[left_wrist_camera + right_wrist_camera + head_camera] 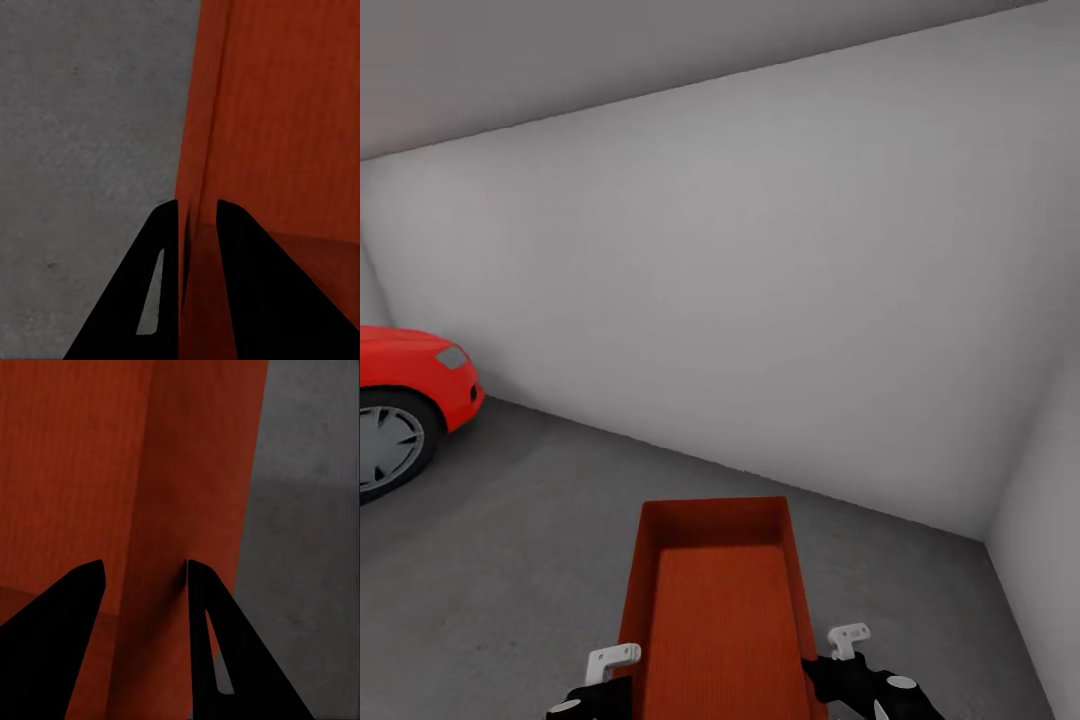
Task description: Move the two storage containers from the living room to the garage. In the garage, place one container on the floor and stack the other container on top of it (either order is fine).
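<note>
Orange-red lidless rectangular storage container (720, 610) being carried over the dark grey concrete garage floor (510, 520).

The left end effector (198, 214) is closing narrowly on the container's left wall; the right end effector (145, 574) is straddling the right wall, fingers wider apart. A red car (405, 400) is standing at the floor's left edge, beside pale grey walls (760, 280).

One orange-red storage container (715, 610) is in view, at six o'clock in the head view. Two grippers flank it: the left gripper (605, 670) at seven o'clock and the right gripper (850, 650) at five. One red car (405, 390) sits at nine o'clock, showing one wheel (385, 445) and one headlight (452, 357).
</note>
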Robot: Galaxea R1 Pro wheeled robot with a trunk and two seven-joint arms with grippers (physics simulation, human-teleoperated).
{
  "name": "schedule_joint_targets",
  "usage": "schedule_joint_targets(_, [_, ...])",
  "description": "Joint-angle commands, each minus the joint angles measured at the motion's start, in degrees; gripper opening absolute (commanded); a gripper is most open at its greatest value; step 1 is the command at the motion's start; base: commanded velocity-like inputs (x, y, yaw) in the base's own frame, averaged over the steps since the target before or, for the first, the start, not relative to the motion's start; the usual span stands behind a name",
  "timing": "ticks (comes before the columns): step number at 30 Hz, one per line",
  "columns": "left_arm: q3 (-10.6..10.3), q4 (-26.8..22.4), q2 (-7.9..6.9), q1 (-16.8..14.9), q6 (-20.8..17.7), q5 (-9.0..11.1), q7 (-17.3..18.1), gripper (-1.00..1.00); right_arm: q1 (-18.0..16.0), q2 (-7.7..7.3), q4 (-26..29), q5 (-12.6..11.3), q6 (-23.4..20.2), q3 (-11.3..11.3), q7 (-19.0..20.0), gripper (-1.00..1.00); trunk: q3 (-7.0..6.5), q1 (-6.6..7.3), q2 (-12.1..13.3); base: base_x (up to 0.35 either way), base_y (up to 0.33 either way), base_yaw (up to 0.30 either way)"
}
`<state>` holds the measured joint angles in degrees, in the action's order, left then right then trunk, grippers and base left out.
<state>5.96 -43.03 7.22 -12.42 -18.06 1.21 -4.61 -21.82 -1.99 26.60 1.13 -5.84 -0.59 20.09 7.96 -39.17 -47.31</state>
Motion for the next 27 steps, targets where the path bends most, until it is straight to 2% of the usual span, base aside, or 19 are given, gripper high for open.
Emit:
schedule_joint_targets(1, [0.1,-0.2,0.07,0.0,4.2,-2.3,-0.9,-1.00,-0.1,0.03,-0.1,-2.4,-0.3,0.3,2.7,-1.00,0.10,-0.01,-0.1,0.000,0.000,-0.292])
schedule_joint_targets(27, [0.1,-0.2,0.07,0.0,4.2,-2.3,-0.9,-1.00,-0.1,0.05,-0.1,-2.4,-0.3,0.4,2.7,-1.00,0.30,-0.01,-0.1,0.000,0.000,-0.291])
